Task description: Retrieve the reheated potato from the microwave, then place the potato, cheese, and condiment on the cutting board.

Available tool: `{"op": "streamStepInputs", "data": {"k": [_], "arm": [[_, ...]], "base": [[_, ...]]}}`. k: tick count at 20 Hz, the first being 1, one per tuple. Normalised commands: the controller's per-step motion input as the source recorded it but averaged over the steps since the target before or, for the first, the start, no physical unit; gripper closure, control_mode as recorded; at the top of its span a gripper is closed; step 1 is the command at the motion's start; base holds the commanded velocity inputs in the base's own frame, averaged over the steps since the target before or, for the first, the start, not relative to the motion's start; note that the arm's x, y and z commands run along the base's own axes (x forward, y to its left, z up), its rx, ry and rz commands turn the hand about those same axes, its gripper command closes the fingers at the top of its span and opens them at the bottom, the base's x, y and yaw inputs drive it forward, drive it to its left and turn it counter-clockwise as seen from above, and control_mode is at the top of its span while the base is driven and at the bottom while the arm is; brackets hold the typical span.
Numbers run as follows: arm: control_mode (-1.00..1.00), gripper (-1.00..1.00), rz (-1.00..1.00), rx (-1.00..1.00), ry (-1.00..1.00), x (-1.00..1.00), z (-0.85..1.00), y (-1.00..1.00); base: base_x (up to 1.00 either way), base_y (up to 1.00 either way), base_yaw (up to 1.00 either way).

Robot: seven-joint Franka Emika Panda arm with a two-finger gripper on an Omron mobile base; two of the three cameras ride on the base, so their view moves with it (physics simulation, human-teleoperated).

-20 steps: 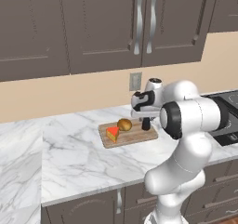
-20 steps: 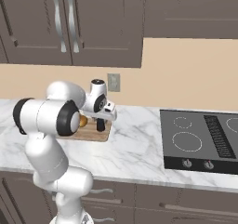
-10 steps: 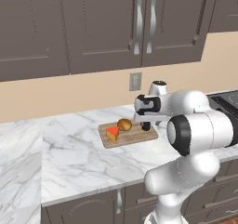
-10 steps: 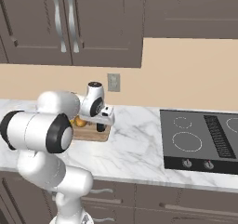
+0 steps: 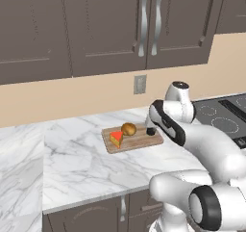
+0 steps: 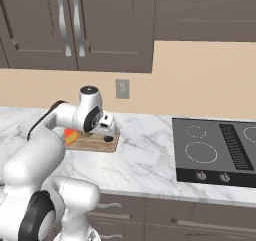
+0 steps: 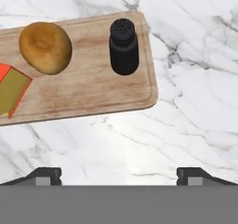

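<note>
The hand view looks down on the wooden cutting board [image 7: 93, 90] lying on the marble counter. On it stand the black condiment [image 7: 124, 46] shaker, upright near the board's right end, the golden-brown potato [image 7: 45, 48] and the orange-red cheese [image 7: 11, 90] wedge at the left edge. My gripper [image 7: 118, 174] hovers above and in front of the board, open, with its fingertips [image 7: 44, 174] far apart and nothing between them. In the left base view the cutting board [image 5: 132, 139] carries the potato [image 5: 128, 129] and cheese [image 5: 116, 138], and my arm partly hides the condiment [image 5: 150, 130]. The microwave is out of view.
A black cooktop [image 6: 215, 150] is set into the counter to the right of the board. A wall outlet [image 5: 140, 84] sits on the backsplash behind it, under dark upper cabinets [image 5: 110, 29]. Bare marble counter [image 5: 77, 163] stretches left and in front.
The jaws have opened wide and let go of the condiment, which stays upright on the board. The hand has drawn back from it and the arm's elbow has swung down and forward.
</note>
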Motion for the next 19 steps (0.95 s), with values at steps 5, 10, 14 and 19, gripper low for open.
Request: {"op": "streamStepInputs", "data": {"k": [5, 10, 14, 19], "arm": [[-1.00, -1.00, 0.00, 0.00, -0.06, -1.00, 0.99, 0.00], [-1.00, -1.00, -0.03, -0.02, -0.01, -0.89, 0.79, -0.31], [-1.00, -1.00, -0.15, -0.01, 0.00, -0.58, 0.56, -0.63], [-1.00, -1.00, -0.20, 0.00, 0.02, -0.43, 0.41, -0.74]], "base": [[0.00, 0.00, 0.00], [0.00, 0.00, 0.00], [0.00, 0.00, 0.00], [0.00, 0.00, 0.00]]}}
